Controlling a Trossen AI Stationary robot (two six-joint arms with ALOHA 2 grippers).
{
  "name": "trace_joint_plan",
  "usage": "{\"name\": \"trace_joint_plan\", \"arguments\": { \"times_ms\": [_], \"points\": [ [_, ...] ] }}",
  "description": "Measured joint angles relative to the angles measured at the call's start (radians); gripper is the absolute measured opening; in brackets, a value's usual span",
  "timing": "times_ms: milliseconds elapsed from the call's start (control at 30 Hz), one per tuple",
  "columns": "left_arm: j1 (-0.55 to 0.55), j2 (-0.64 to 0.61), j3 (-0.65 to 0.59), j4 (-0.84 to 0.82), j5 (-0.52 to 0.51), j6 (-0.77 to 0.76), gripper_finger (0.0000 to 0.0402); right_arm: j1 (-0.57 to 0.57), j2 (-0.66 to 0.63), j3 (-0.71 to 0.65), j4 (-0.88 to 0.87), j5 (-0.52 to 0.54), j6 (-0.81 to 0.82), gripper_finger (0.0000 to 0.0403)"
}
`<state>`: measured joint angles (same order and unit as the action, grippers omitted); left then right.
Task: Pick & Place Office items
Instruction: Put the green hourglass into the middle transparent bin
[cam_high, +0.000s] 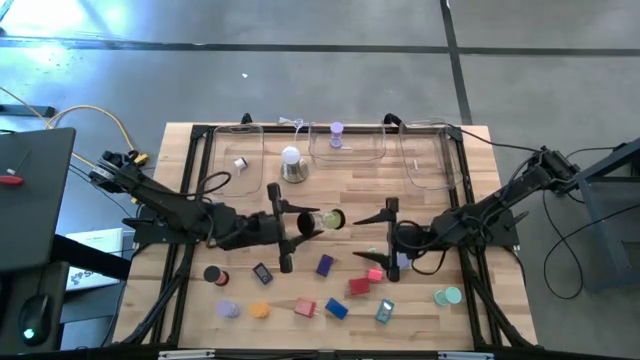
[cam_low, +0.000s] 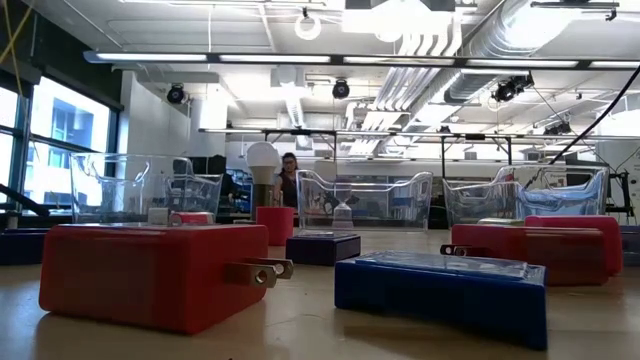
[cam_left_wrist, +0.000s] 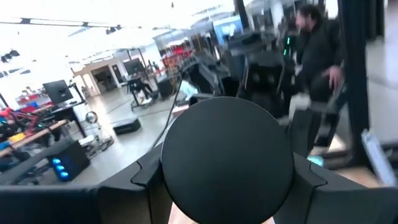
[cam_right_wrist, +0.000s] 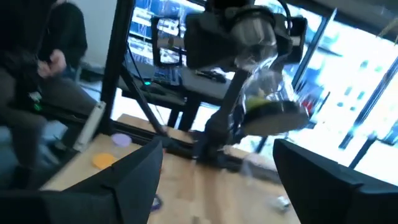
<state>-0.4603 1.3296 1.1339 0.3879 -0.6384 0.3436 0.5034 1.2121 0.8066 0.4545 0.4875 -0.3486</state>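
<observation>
Both hands (cam_high: 283, 227) (cam_high: 389, 240) facing mid-table

1. far edge: three clear trays (cam_high: 347, 146) stand side by side, walling off that side.
2. a white dome (cam_high: 292, 163) stands just before the left and middle trays.
3. middle: left gripper (cam_high: 283, 228) and right gripper (cam_high: 388, 240) face each other, with a clear, black-ended item held by the left one between them.
4. near edge: scattered office items (cam_high: 335, 308) crowd the wood, narrow gaps only.
</observation>
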Motion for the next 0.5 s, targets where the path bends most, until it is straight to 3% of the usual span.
{"name": "trace_joint_plan", "arguments": {
  "times_ms": [500],
  "points": [
    [0.0, 0.0, 0.0, 0.034, -0.025, -0.105, 0.0189, 0.0, 0.0, 0.0, 0.054, 0.041, -0.128, 0.0295]
  ]
}}
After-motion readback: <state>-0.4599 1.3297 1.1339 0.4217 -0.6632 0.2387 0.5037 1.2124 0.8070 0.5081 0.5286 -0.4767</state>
